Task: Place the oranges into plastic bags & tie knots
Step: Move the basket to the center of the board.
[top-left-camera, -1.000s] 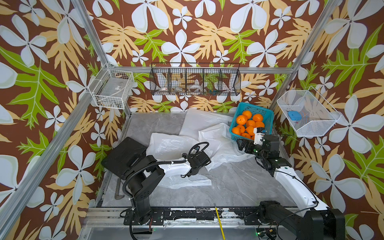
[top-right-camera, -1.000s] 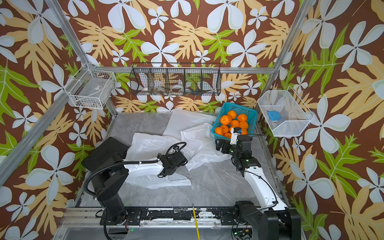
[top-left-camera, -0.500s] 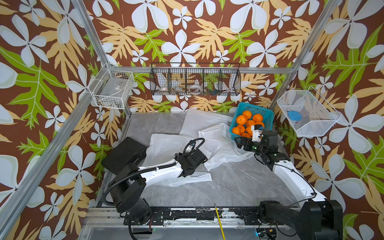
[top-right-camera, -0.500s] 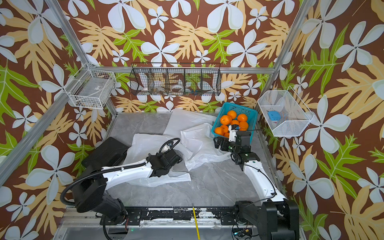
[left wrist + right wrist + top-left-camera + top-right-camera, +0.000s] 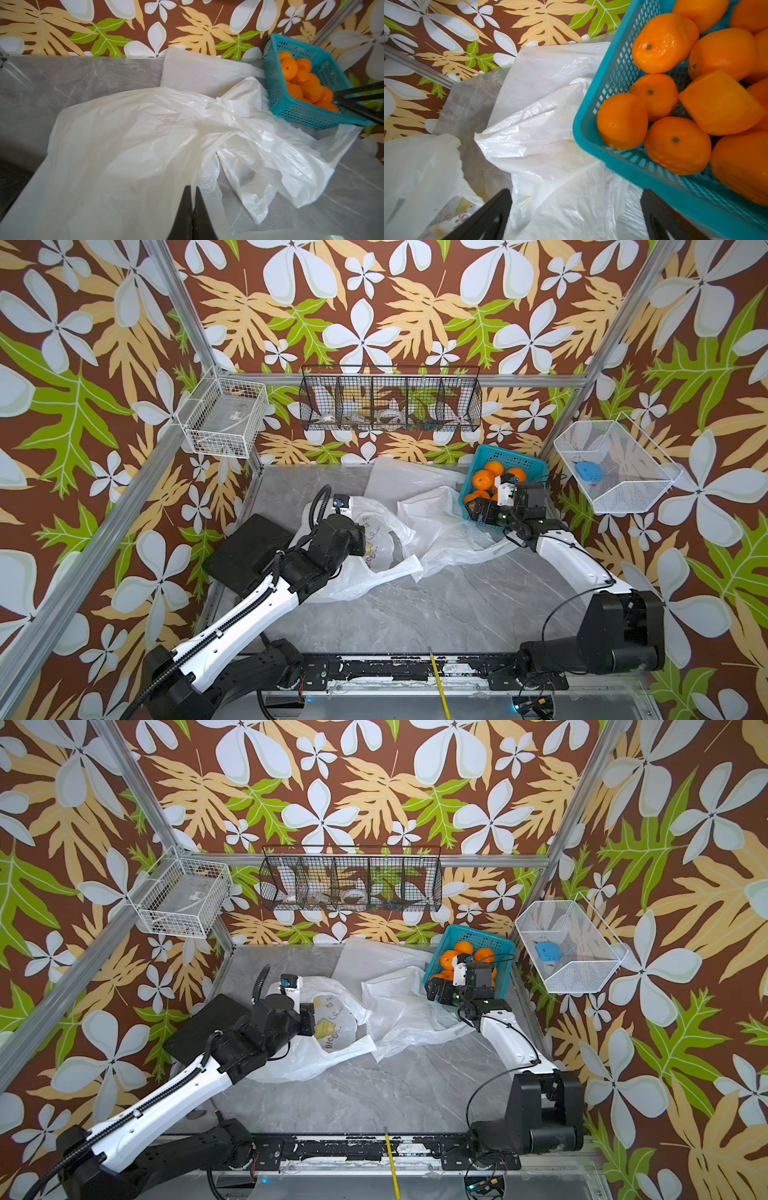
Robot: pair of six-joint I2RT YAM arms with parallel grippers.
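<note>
Right wrist view shows at least nine oranges (image 5: pixel 623 120) piled in one teal basket (image 5: pixel 581 128), with the right end effector (image 5: pixel 576 192) spread wide and empty at its rim. Three plastic bags (image 5: pixel 399 1002) lie on the desk (image 5: pixel 415 614). One flat bag (image 5: pixel 411 479) is at the back and one crumpled bag (image 5: pixel 444 526) lies beside the basket. One printed bag (image 5: pixel 376 543) is pinched by the closed left end effector (image 5: pixel 192 189).

Floral-leaf wallpaper (image 5: pixel 374 302) surrounds grey marble tabletop (image 5: pixel 395 614)
</note>
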